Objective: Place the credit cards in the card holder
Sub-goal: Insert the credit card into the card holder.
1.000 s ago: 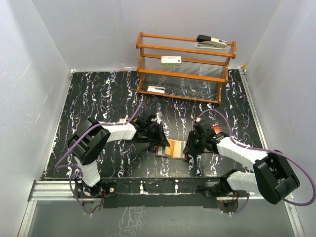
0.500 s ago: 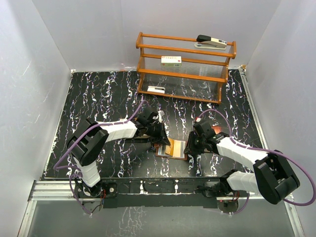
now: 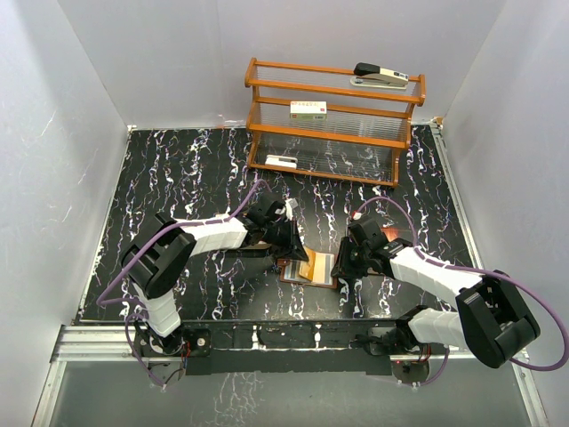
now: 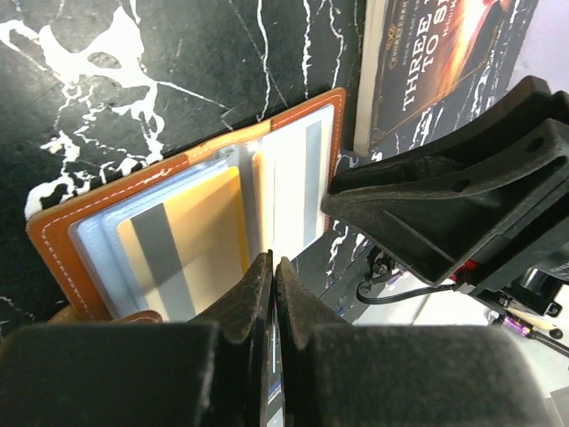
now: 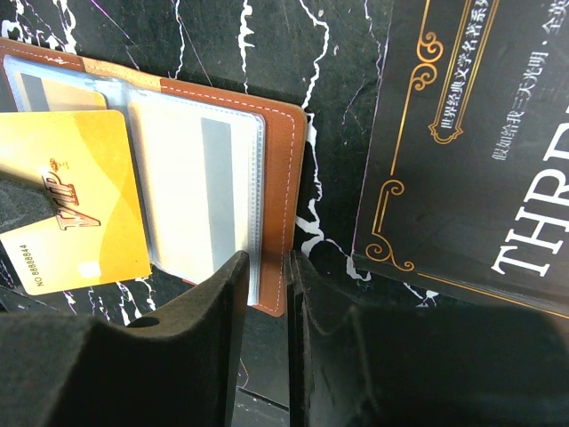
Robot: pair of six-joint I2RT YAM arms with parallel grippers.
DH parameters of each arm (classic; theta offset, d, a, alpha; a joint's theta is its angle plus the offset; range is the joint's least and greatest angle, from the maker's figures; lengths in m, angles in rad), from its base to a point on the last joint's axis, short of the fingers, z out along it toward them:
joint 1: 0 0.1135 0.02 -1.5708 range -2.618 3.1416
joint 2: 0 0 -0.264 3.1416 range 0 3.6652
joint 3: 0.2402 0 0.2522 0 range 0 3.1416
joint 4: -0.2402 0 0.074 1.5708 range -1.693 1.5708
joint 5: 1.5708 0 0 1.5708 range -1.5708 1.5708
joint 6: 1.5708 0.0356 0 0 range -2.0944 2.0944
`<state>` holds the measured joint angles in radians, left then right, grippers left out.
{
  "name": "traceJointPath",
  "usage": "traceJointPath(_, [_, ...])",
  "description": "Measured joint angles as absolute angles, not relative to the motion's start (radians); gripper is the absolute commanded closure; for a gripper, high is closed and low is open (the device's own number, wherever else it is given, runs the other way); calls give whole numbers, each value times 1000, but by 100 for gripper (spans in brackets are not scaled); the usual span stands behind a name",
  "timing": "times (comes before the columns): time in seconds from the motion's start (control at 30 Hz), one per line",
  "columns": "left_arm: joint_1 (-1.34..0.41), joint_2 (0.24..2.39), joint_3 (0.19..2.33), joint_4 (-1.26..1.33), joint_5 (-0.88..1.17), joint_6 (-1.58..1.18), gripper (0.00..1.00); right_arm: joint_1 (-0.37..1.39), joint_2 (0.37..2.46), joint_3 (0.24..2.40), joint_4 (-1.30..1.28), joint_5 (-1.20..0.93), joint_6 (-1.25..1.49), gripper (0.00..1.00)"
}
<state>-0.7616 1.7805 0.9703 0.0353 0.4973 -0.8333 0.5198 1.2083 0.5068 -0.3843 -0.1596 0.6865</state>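
Note:
The brown card holder (image 3: 292, 272) lies open on the table between both arms. Its clear pockets hold a gold card with a grey stripe (image 4: 182, 245) and a pale striped card (image 5: 200, 191). My left gripper (image 4: 274, 262) is shut on a thin card seen edge-on. In the right wrist view this is a gold VIP credit card (image 5: 71, 209), hovering over the holder's left half. My right gripper (image 5: 267, 260) is closed on the holder's right leather edge (image 5: 280, 160). From above, the left gripper (image 3: 300, 252) and the right gripper (image 3: 342, 264) flank the holder.
A dark book with white lettering (image 5: 480, 133) lies just right of the holder, under the right arm. At the back stands a wooden rack (image 3: 333, 133) with a stapler (image 3: 380, 75) on top, a white box (image 3: 308, 109) and a small white item (image 3: 280, 161).
The right jaws have narrowed onto the holder's edge. The left gripper has risen slightly with its card.

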Motion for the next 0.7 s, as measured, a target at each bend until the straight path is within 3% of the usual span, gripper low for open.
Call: traceJointPath(0.7, [-762,1824,975,28,485,-838,100,522,1209,506,-383,-159,686,79])
